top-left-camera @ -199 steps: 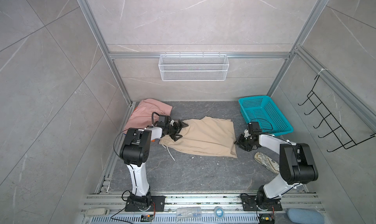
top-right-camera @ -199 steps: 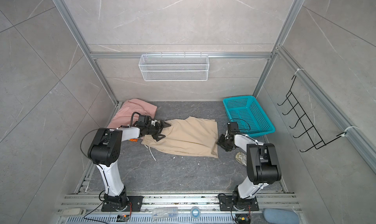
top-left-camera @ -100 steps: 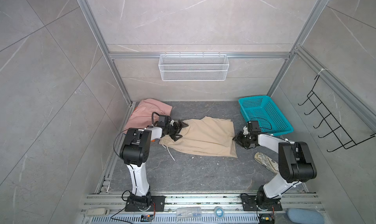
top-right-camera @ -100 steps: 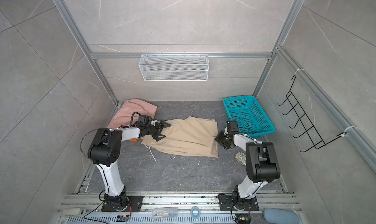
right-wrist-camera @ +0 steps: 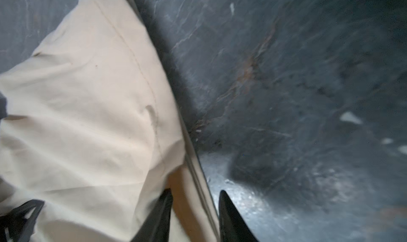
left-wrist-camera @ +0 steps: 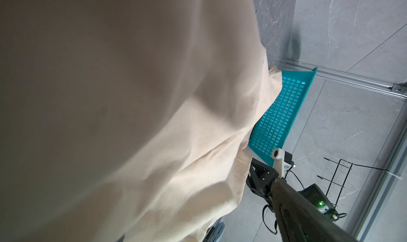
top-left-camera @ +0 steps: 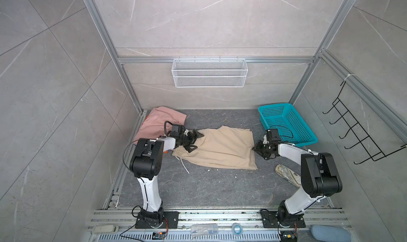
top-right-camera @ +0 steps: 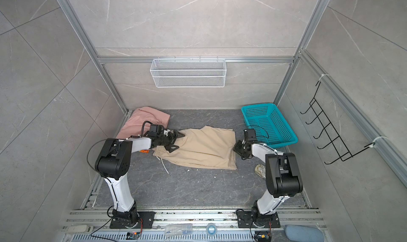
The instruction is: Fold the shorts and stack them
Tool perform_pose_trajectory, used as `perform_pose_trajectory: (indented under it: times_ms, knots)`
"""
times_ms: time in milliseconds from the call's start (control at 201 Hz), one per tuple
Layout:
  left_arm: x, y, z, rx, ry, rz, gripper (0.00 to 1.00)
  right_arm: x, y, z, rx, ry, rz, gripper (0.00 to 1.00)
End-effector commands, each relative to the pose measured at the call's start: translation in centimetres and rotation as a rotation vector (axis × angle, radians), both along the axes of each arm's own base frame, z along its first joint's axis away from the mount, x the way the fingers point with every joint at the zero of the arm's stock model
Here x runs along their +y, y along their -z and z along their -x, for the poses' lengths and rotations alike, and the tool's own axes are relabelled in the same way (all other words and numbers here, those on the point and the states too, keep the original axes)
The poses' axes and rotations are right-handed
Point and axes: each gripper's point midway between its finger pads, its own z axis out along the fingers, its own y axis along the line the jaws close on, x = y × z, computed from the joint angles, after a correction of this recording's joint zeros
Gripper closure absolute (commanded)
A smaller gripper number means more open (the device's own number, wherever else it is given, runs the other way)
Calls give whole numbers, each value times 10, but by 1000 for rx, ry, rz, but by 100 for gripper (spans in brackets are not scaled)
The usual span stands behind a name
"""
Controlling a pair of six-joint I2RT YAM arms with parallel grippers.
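The beige shorts [top-left-camera: 222, 148] [top-right-camera: 202, 148] lie spread flat mid-floor, their white drawstring [top-left-camera: 184, 165] trailing toward the front. My left gripper [top-left-camera: 196, 141] [top-right-camera: 178, 142] is wide open, its fingers straddling the waistband end; beige cloth [left-wrist-camera: 132, 98] fills the left wrist view. My right gripper [top-left-camera: 258, 148] [top-right-camera: 238, 148] [right-wrist-camera: 195, 194] sits low at the opposite hem, jaws partly apart with the hem edge [right-wrist-camera: 88, 109] lying between them, not pinched. The pink shorts [top-left-camera: 158, 122] [top-right-camera: 141, 120] are bunched at the back left. A crumpled shiny patterned pair [top-left-camera: 287, 175] lies beside the right arm.
A teal perforated basket [top-left-camera: 293, 122] [top-right-camera: 271, 124] [left-wrist-camera: 284, 111] stands at the back right, close behind the right gripper. A white wire basket [top-left-camera: 209, 76] hangs on the back wall and a black hook rack [top-left-camera: 356, 137] on the right wall. Walls close in on both sides.
The right gripper has crept a little toward the back, along the beige hem. The left arm and the shorts have not moved.
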Motion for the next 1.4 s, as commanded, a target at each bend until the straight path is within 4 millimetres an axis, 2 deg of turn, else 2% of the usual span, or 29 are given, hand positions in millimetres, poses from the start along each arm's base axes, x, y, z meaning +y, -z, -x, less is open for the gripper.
perform_pose_trajectory:
  times_ms: [0, 154, 204, 259, 354, 408, 478, 538, 638, 727, 797, 857, 1016, 1146, 1220, 1280, 1400]
  knots:
    - [11, 18, 15, 73, -13, -60, 1, -23, -15, 3, 16, 7, 151, 58]
    - [10, 13, 11, 62, -15, -59, 0, -20, -58, 11, -63, -9, 168, 51]
    - [9, 7, 7, 51, -12, -54, 1, -7, -70, 13, -95, -40, 147, 48]
    - [9, -1, 4, 37, -7, -53, 1, 17, -76, 16, -114, -90, 94, 46]
    - [8, -20, -2, 3, -3, -57, 1, 67, -70, 23, -111, -175, -25, 40]
    - [10, -32, -5, -15, -6, -54, 1, 89, -62, 26, -105, -205, -77, 38]
    - [15, -45, -5, -32, -5, -61, 1, 109, -48, 30, -81, -227, -145, 36]
    - [27, -53, -1, -38, -4, -86, 0, 117, -31, 35, -35, -239, -179, 33]
    - [50, -52, 11, -19, -10, -131, 1, 112, -2, 45, 34, -247, -151, 27]
    - [54, -42, 24, 5, 5, -145, 1, 98, 17, 52, 77, -242, -102, 16]
    - [47, -30, 33, 37, 16, -134, 1, 86, 25, 54, 95, -224, -82, 6]
    - [41, -20, 40, 56, 28, -133, 1, 74, 29, 56, 112, -211, -72, 1]
    - [22, 3, 57, 95, 56, -146, 1, 39, 33, 62, 142, -169, -50, 1]
    - [-2, 14, 73, 115, 103, -152, 1, 26, 24, 59, 130, -175, -27, 1]
    - [-7, 6, 75, 95, 116, -150, 1, 27, 14, 54, 115, -195, -22, 1]
    - [-4, -12, 71, 47, 118, -166, 1, 28, 6, 50, 95, -208, -20, 1]
    - [21, -55, 63, -112, 156, -372, 1, 29, -12, 45, 48, -231, -1, 0]
